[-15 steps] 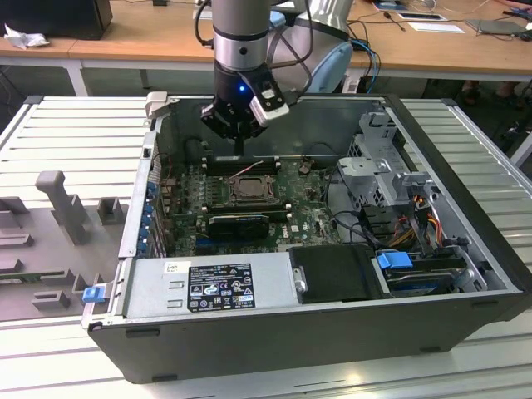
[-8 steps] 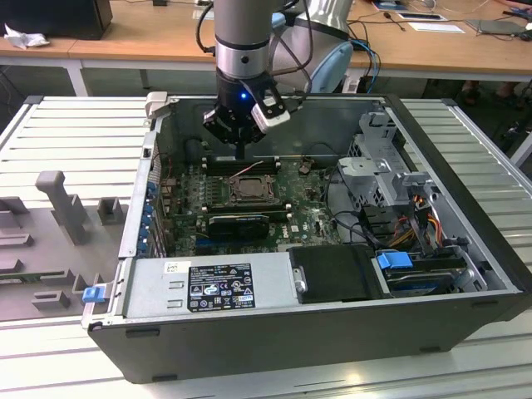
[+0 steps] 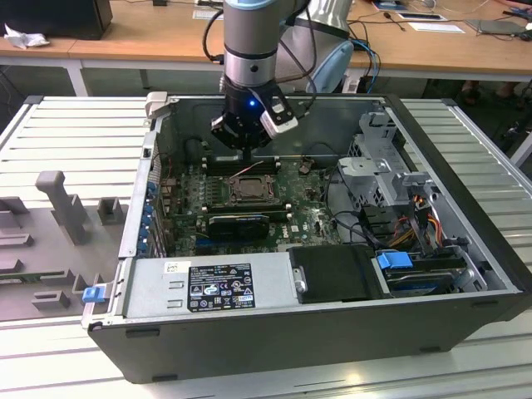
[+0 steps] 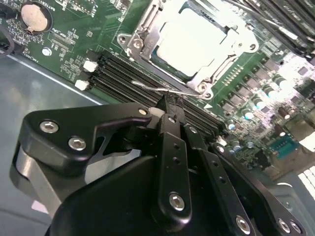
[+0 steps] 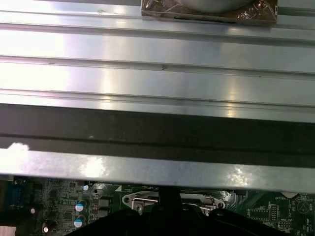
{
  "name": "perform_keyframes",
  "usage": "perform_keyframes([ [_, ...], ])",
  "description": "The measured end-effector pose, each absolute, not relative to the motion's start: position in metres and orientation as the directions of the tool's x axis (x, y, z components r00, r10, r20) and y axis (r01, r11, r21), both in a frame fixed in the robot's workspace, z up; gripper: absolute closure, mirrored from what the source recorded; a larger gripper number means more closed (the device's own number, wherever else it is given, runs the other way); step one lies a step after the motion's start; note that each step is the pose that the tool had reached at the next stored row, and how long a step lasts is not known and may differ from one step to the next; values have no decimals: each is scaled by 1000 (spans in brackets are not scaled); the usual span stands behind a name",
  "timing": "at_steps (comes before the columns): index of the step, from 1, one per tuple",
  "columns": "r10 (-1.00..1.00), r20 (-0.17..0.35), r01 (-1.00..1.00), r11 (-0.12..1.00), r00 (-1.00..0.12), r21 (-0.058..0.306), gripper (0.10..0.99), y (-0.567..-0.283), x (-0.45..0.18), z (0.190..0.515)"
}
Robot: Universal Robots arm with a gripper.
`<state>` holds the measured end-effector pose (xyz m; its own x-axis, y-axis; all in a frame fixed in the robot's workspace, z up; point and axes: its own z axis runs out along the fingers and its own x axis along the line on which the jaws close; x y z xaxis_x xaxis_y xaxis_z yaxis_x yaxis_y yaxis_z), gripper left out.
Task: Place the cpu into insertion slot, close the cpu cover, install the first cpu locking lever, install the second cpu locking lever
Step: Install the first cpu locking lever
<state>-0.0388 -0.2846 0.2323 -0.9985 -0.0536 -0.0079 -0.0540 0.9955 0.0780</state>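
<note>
In the second wrist view the pale square cpu (image 4: 189, 42) lies in the insertion slot (image 3: 249, 189), and the silver cpu cover (image 4: 146, 35) lies flat around it. A thin wire locking lever (image 4: 147, 87) runs along the socket's edge. My gripper (image 4: 169, 104) has its black fingertips pressed together at that wire. From the exterior view, the gripper (image 3: 246, 152) hangs just behind the socket inside the open computer case, and the lever (image 3: 247, 169) slants up to it. The first wrist view has a strip of the metal cover (image 5: 138, 200) beyond a dark finger (image 5: 170, 196).
Long black memory slots (image 4: 118, 73) lie beside the socket, and a coin battery (image 4: 35, 15) sits further off. A black card (image 3: 237, 223), the power supply (image 3: 208, 287) and a drive cage (image 3: 382, 166) crowd the case. The smooth case wall (image 5: 157, 73) stands close.
</note>
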Motion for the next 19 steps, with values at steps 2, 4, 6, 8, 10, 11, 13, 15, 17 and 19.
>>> perform_keyframes([
  [2, -54, -8, -54, 995, -999, 78, 980, -283, -36, 231],
  [4, -54, -8, -54, 995, -999, 78, 980, -283, -34, 229],
  [6, -54, -9, -54, 995, -999, 78, 980, -282, -33, 228],
  [8, -54, -9, -54, 995, -999, 78, 980, -282, -32, 227],
  [10, -54, -9, -54, 995, -999, 78, 980, -281, -30, 226],
  [11, -54, -10, -54, 995, -999, 78, 980, -281, -29, 226],
  [13, -54, -10, -54, 995, -999, 78, 980, -281, -27, 225],
  [15, -54, -12, -54, 995, -998, 78, 980, -281, -26, 222],
  [17, -54, -16, -55, 995, -998, 78, 980, -281, -25, 220],
  [19, -54, -20, -55, 995, -998, 77, 980, -281, -25, 217],
])
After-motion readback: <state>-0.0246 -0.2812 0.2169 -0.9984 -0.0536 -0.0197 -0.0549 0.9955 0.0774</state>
